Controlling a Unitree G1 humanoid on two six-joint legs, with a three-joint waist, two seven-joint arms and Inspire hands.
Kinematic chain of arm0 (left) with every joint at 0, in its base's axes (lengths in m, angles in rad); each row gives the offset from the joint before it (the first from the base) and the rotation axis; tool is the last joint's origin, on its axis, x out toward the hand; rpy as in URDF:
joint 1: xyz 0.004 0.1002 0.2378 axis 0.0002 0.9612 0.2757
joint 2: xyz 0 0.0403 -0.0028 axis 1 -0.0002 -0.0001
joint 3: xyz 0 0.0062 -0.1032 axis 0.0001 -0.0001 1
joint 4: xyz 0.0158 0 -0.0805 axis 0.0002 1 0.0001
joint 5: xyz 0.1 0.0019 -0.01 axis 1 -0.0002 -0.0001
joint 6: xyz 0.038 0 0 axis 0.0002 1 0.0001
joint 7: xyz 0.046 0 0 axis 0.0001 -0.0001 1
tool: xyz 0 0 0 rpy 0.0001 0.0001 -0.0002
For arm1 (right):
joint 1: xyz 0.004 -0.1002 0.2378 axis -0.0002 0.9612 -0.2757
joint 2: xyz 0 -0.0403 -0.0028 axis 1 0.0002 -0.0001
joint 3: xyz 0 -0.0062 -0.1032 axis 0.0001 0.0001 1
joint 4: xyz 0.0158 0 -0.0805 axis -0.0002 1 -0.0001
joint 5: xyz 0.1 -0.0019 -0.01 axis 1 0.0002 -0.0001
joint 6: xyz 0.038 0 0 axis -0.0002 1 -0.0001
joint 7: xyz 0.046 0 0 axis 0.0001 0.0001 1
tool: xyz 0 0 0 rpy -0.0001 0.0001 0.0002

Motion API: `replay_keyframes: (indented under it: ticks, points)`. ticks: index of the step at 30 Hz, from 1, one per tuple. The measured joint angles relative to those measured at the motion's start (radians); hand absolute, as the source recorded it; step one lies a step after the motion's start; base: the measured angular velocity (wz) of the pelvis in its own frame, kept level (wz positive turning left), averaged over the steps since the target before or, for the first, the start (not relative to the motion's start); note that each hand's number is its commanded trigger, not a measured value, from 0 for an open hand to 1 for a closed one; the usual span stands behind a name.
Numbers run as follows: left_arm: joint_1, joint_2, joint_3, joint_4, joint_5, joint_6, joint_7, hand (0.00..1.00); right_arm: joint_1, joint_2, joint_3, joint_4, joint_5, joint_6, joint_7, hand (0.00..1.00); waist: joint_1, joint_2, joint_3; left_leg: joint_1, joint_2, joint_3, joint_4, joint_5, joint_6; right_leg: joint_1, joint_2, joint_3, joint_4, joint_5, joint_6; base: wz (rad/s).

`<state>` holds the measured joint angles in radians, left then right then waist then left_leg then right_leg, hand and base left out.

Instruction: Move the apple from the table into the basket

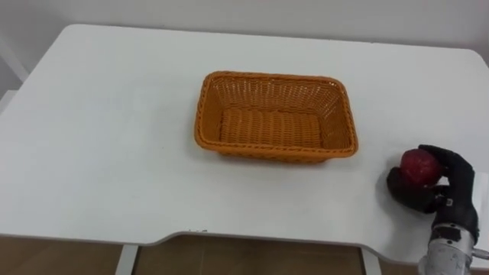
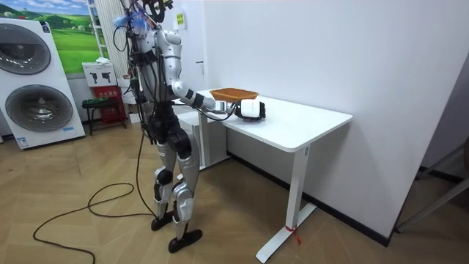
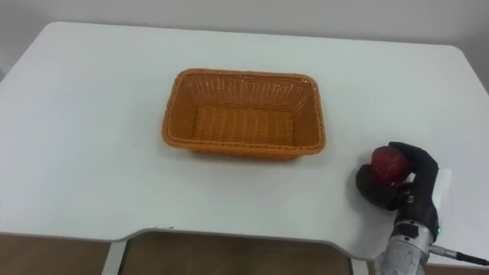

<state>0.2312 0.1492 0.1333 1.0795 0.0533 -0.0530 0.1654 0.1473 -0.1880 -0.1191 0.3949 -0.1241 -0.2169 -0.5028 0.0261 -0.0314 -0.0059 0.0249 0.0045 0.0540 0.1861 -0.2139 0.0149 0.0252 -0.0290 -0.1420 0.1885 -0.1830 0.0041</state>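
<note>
A red apple [image 1: 420, 166] [image 3: 389, 163] rests at the right front of the white table [image 1: 107, 137], with my right hand [image 1: 447, 195] [image 3: 412, 191] curled round it in a black glove. An empty orange wicker basket [image 1: 348, 137] [image 3: 317, 130] stands at the table's middle, to the left of the apple and farther back. In the room view I stand at the table's side, my right hand [image 2: 253, 110] out over the tabletop near the basket [image 2: 233, 93].
The table's front edge [image 1: 252, 241] has a shallow cut-out at its middle. Washing machines [image 2: 37, 81] and a small green stool [image 2: 102, 103] stand behind me by the wall. A dark cable [image 2: 88, 205] lies on the wooden floor.
</note>
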Motion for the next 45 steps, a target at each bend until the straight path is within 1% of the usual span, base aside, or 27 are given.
replay_keyframes:
  ticks: [2, 5, 9, 11, 13, 16, 21, 22, 23, 24, 26, 31, 34, 35, 37, 38, 39, 40, 45]
  points:
    - [-0.003, -0.004, 0.000, 0.000, -0.001, 0.000, -0.001, 0.00, 0.000, 0.000, 0.000, -0.038, 0.005, 0.009, 0.001, 1.00, 0.000, 0.009, 0.0020, -0.004, -0.001, 0.001, 0.002, 0.000, 0.000, -0.007, -0.001, -0.001, 0.002, 0.000, 0.000, 0.00]
    - [-0.002, -0.005, 0.001, 0.000, -0.003, -0.001, 0.000, 0.00, 0.000, 0.000, 0.000, -0.091, 0.016, 0.010, -0.002, 1.00, 0.002, 0.015, 0.0057, -0.004, -0.001, 0.002, 0.003, 0.000, 0.000, -0.007, -0.001, -0.001, 0.001, 0.000, 0.000, 0.00]
    - [-0.003, -0.005, 0.002, 0.002, -0.003, -0.006, 0.000, 0.00, 0.000, 0.000, 0.001, -0.194, 0.049, 0.011, -0.017, 1.00, 0.009, 0.016, 0.0065, -0.004, 0.000, 0.007, 0.003, 0.000, 0.000, -0.008, -0.001, 0.002, 0.000, 0.000, 0.000, -0.02]
    - [-0.004, -0.005, 0.002, 0.003, -0.001, -0.014, -0.001, 0.00, -0.008, -0.001, 0.001, -0.261, 0.049, 0.009, -0.018, 1.00, 0.010, 0.015, 0.0068, -0.002, 0.000, 0.007, 0.003, 0.000, 0.000, -0.007, -0.001, 0.002, -0.001, 0.000, 0.000, 0.00]
    - [-0.008, -0.006, 0.001, 0.011, -0.001, -0.021, -0.001, 0.00, -0.014, -0.001, 0.000, -0.293, 0.050, 0.008, -0.019, 1.00, 0.009, 0.014, 0.0062, 0.000, 0.000, 0.007, 0.003, 0.000, 0.000, -0.005, -0.001, 0.002, -0.002, 0.000, 0.000, 0.00]
    - [-0.010, -0.014, 0.000, 0.016, -0.001, -0.027, -0.001, 0.00, -0.014, -0.001, 0.001, -0.347, 0.045, 0.005, -0.017, 1.00, 0.008, 0.017, 0.0078, 0.000, -0.001, 0.008, 0.003, 0.000, 0.000, -0.005, -0.001, 0.004, -0.001, 0.000, 0.000, 0.00]
    - [-0.018, -0.022, 0.000, 0.043, -0.001, -0.033, -0.023, 0.00, -0.015, -0.006, 0.001, -0.428, 0.041, 0.005, 0.021, 1.00, 0.008, 0.015, 0.0084, -0.006, 0.000, 0.008, 0.004, 0.000, 0.000, -0.009, -0.001, 0.004, 0.000, 0.000, 0.000, 0.00]
    - [-0.019, -0.021, 0.000, 0.043, -0.001, -0.033, -0.030, 0.00, -0.015, -0.007, 0.002, -0.448, 0.040, 0.005, 0.029, 1.00, 0.008, 0.013, 0.0081, -0.009, -0.001, 0.005, 0.004, 0.000, 0.000, -0.010, -0.001, 0.003, 0.000, 0.000, 0.000, 0.04]
    - [-0.021, -0.021, 0.000, 0.043, -0.001, -0.033, -0.037, 0.00, -0.015, -0.007, 0.002, -0.465, 0.038, 0.005, 0.038, 1.00, 0.007, 0.010, 0.0052, -0.013, -0.001, 0.005, 0.004, 0.000, 0.000, -0.014, -0.001, 0.002, -0.001, 0.000, 0.000, 0.00]
    - [-0.021, -0.020, 0.000, 0.042, 0.000, -0.033, -0.042, 0.00, -0.015, -0.007, 0.002, -0.471, 0.034, 0.005, 0.039, 1.00, 0.009, 0.009, 0.0043, -0.015, -0.001, 0.005, 0.005, 0.000, 0.000, -0.016, -0.001, 0.002, -0.001, 0.000, 0.000, 0.00]
    - [-0.020, -0.020, 0.000, 0.046, 0.000, -0.033, -0.050, 0.00, -0.012, -0.007, 0.023, -0.499, 0.002, 0.005, 0.046, 1.00, 0.011, 0.005, 0.0020, -0.015, -0.001, 0.004, 0.005, 0.000, 0.000, -0.017, 0.000, 0.003, 0.000, 0.000, 0.000, 0.00]
    - [-0.021, -0.020, 0.000, 0.049, -0.001, -0.033, -0.052, 0.00, -0.008, -0.007, 0.086, -0.561, -0.028, 0.011, 0.081, 1.00, 0.014, 0.004, 0.0013, -0.019, 0.000, 0.005, 0.003, 0.000, 0.000, -0.023, 0.000, 0.005, -0.001, 0.000, 0.000, 0.00]
    - [-0.022, -0.019, -0.009, 0.050, -0.004, -0.034, -0.052, 0.00, -0.010, -0.007, 0.119, -0.570, -0.047, 0.013, 0.106, 1.00, 0.022, 0.002, 0.0008, -0.020, 0.000, 0.005, 0.003, 0.000, 0.000, -0.026, 0.001, 0.005, -0.001, 0.000, 0.000, 0.00]
    - [-0.022, -0.017, -0.023, 0.052, -0.006, -0.034, -0.053, 0.00, -0.010, -0.007, 0.132, -0.573, -0.050, 0.018, 0.116, 0.68, 0.029, 0.002, 0.0008, -0.021, 0.000, 0.005, 0.003, 0.000, 0.000, -0.026, 0.001, 0.006, -0.001, 0.000, 0.000, 0.00]
    - [-0.022, -0.016, -0.038, 0.054, -0.006, -0.034, -0.056, 0.00, -0.010, -0.007, 0.147, -0.573, -0.050, 0.025, 0.135, 0.54, 0.039, 0.001, 0.0007, -0.020, 0.000, 0.005, 0.003, 0.000, 0.000, -0.026, 0.000, 0.005, -0.001, 0.000, 0.000, 0.00]
    - [-0.022, -0.017, -0.040, 0.055, -0.008, -0.034, -0.062, 0.00, -0.010, -0.007, 0.156, -0.573, -0.050, 0.026, 0.148, 0.38, 0.040, -0.001, 0.0015, -0.021, 0.000, 0.003, 0.003, 0.000, 0.000, -0.025, 0.000, 0.004, -0.002, 0.000, 0.000, 0.04]
    - [-0.022, -0.016, -0.040, 0.055, -0.010, -0.034, -0.062, 0.00, -0.011, -0.007, 0.163, -0.573, -0.050, 0.026, 0.156, 0.29, 0.041, -0.001, 0.0019, -0.021, 0.000, 0.001, 0.003, 0.000, 0.000, -0.024, 0.001, 0.003, -0.003, 0.000, 0.000, 0.05]
    - [-0.022, -0.015, -0.040, 0.058, -0.019, -0.034, -0.066, 0.00, -0.012, -0.007, 0.176, -0.573, -0.050, 0.026, 0.169, 0.00, 0.043, -0.001, 0.0019, -0.021, 0.000, 0.000, 0.003, 0.000, 0.000, -0.022, 0.001, 0.001, -0.003, 0.000, 0.000, 0.05]
    - [-0.032, -0.015, -0.040, 0.072, -0.021, -0.034, -0.070, 0.00, -0.012, -0.006, 0.191, -0.573, -0.067, 0.027, 0.226, 0.00, 0.054, -0.002, 0.0046, -0.023, 0.000, 0.000, 0.004, 0.000, 0.000, -0.022, 0.000, 0.000, -0.002, 0.000, 0.000, 0.01]
